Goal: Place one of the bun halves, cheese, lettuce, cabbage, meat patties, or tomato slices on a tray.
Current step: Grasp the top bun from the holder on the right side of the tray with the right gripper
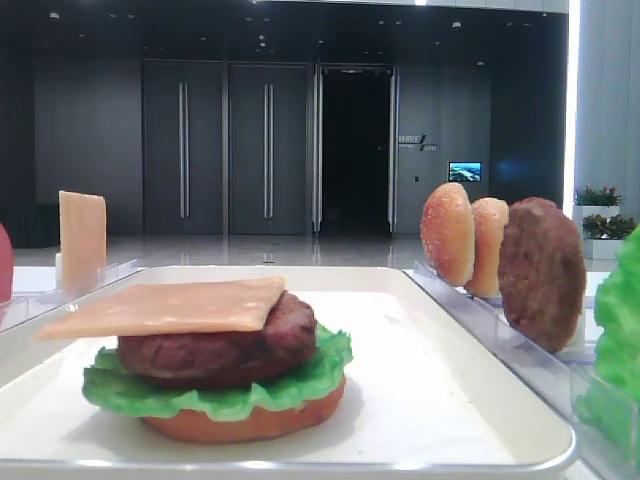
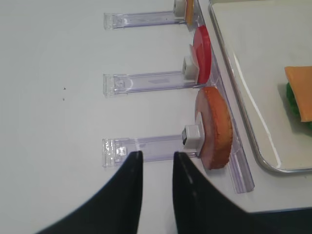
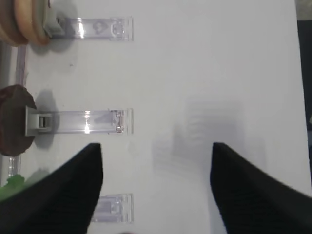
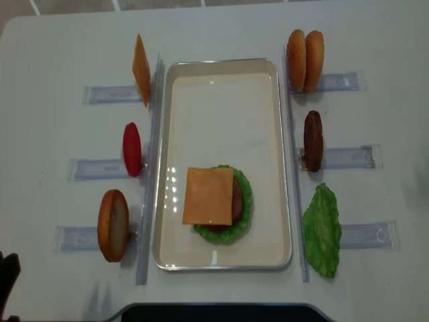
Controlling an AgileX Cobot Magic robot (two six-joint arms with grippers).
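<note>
Low front: dark hall with tall doors behind cream tray [image 1: 480, 400] carrying stacked cheese [image 1: 170, 306]; right wrist: end effector [image 3: 156, 187] spread wide, empty, above white worktop [image 3: 204, 73]; left wrist: end effector [image 2: 157, 168] nearly closed, empty; overhead: stack at tray's 6 o'clock.
</note>
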